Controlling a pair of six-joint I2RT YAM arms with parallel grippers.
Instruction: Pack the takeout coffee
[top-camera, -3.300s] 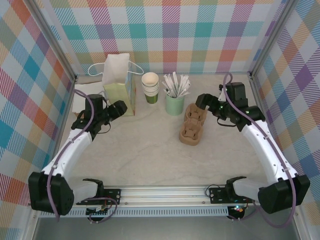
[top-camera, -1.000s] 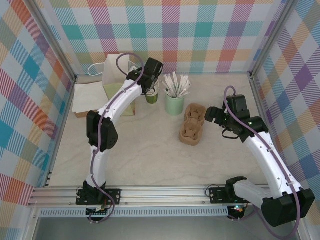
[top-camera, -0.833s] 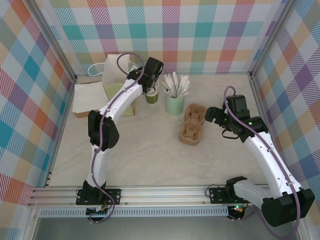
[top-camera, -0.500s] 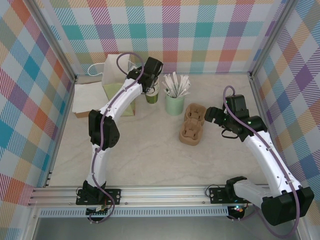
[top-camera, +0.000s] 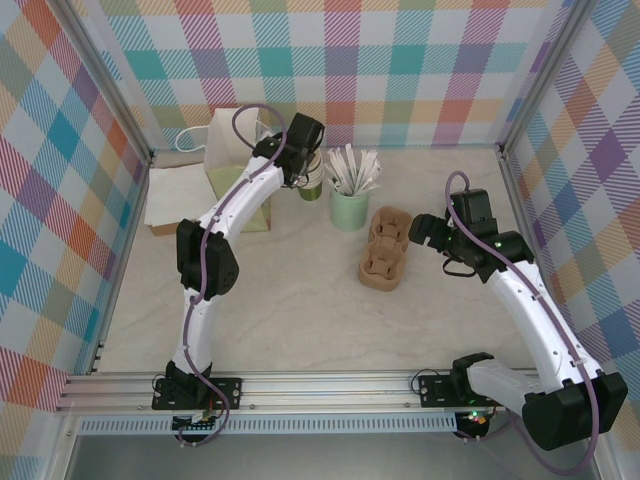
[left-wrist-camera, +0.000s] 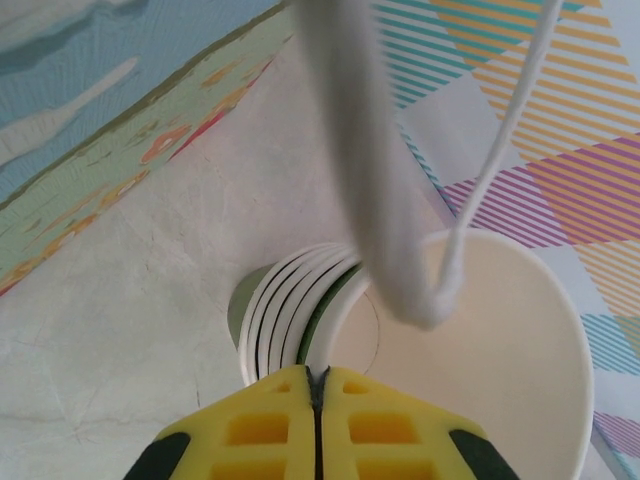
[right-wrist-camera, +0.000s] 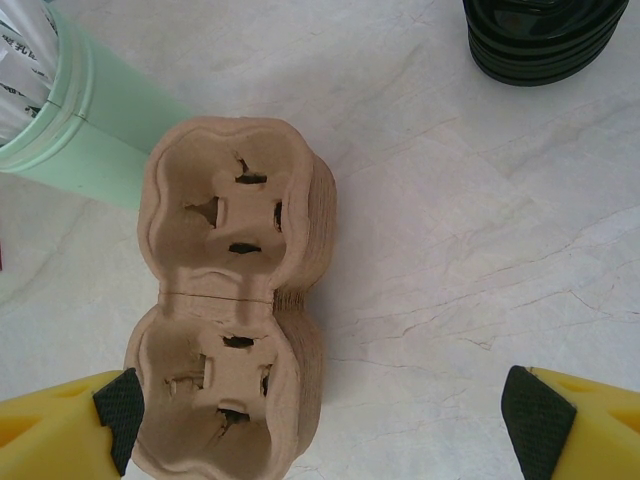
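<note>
My left gripper reaches to the back of the table, over the stack of olive-green paper cups. Its yellow jaws are shut, pinching the cream rim of the top cup, the takeout coffee cup. That cup sits tilted and partly raised out of the stack; it has no lid. My right gripper hovers open just right of the brown pulp cup carriers. In the right wrist view its two fingertips stand wide apart, with the carriers under the left one.
A mint-green cup of white stirrers stands between the cup stack and the carriers. A white paper bag stands left of the cups, its cord handle hanging before the left wrist camera. Black lids are stacked beyond the carriers. Napkins lie far left.
The left jaws have closed onto the top cup's rim, and that cup has tipped up a little from the stack. The right arm has shifted a little sideways and down.
</note>
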